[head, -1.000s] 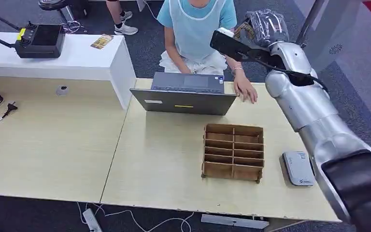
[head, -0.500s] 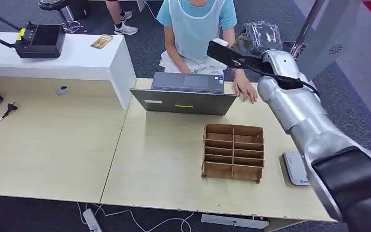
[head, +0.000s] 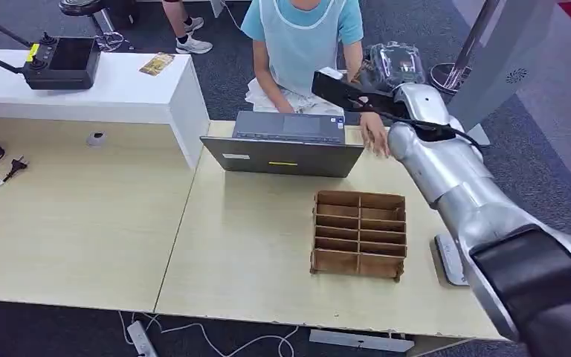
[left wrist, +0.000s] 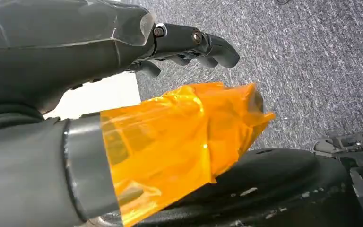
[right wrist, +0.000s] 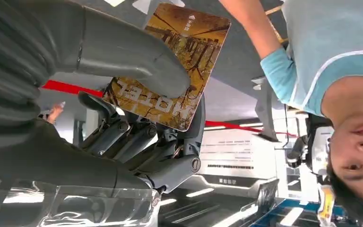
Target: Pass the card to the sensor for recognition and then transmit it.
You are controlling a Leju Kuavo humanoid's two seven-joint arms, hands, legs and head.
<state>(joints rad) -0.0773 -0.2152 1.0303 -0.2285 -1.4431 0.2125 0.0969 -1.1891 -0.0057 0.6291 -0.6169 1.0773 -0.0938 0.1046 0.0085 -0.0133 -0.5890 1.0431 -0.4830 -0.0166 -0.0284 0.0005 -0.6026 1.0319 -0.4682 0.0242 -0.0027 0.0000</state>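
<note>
A brown card printed "HOTEL" is pinched between the thumb and the dark fingers of my right hand. In the head view that right hand is raised beyond the table's far edge, close to a seated person in a light blue top. The grey sensor lies flat on the table at the near right, partly hidden by my right forearm. My left hand hangs over grey carpet, holding nothing, its fingers apart from the orange-wrapped thumb.
A brown wooden divider box stands left of the sensor. An open grey laptop sits in front of the person, whose hand rests beside it. A white counter with a black controller stands at the far left.
My right arm has swung left and a little lower, bringing the card nearer the person. The forearm now covers more of the sensor.
</note>
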